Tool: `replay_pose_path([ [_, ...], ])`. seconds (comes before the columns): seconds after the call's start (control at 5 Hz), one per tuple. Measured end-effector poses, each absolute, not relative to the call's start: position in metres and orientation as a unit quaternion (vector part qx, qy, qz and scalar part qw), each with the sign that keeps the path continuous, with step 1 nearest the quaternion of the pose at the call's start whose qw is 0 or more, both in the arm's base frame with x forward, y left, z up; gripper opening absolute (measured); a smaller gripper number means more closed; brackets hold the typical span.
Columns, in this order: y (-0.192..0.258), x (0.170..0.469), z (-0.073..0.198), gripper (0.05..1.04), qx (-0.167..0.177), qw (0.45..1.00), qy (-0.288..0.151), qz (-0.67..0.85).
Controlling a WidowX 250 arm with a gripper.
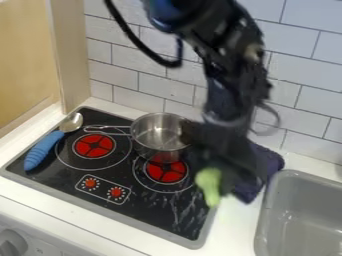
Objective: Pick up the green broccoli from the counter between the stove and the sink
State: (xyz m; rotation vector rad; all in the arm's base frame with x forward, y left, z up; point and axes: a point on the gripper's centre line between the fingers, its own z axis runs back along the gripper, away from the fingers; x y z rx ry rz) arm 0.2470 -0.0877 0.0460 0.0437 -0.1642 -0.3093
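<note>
The black gripper (217,177) hangs over the right side of the stove, low and near its front right part. A light green object (209,185), perhaps a toy vegetable, is at the gripper's lower end; whether it is held firmly cannot be told. Left of the arm, a silver pot (159,134) stands towards the back of the stove, its handle pointing left. A dark purple cloth (268,167) lies behind and to the right of the gripper, partly covered by it.
A spoon with a blue handle (43,150) lies along the left edge of the black stove top (150,212). The grey sink (272,210) is at the right. White tiled wall (150,85) rises behind, with a wooden panel at the left.
</note>
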Motion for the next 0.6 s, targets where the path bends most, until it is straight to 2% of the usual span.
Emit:
replay_pose_path([
  [0.2,-0.068,0.254,0.050,0.505,0.028,0.987,-0.084,-0.131],
  [0.6,-0.026,0.286,0.077,0.505,0.040,0.987,-0.127,-0.087],
])
